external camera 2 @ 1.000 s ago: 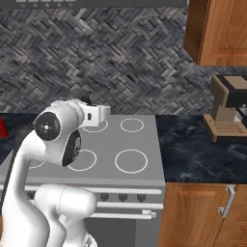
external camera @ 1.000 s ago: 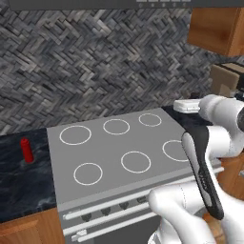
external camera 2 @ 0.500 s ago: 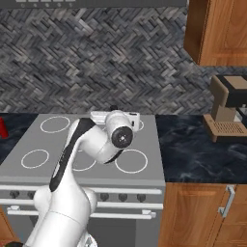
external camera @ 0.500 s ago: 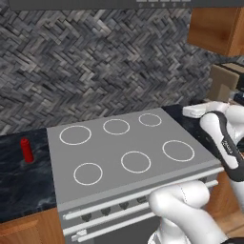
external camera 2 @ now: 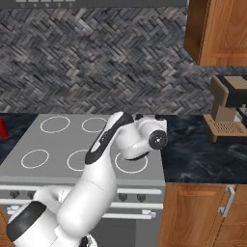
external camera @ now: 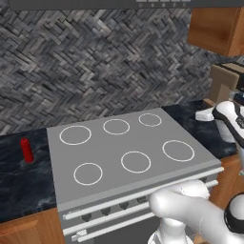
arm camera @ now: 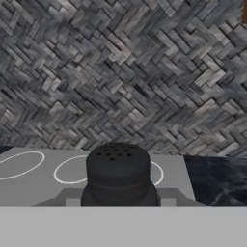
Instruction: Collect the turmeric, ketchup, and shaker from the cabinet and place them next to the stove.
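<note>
Now, tool (arm camera: 118,200) clamped on the dark shaker (arm camera: 118,173), stove (external camera: 119,157) cooktop beyond, ketchup (external camera: 26,150) on the counter left of it

No readable text, labels, brands or numbers are showing anywhere. The stove (external camera: 128,157) is carrying only plain white burner rings, and the shaker (arm camera: 118,176) is showing a blank dark top with small holes.
</note>
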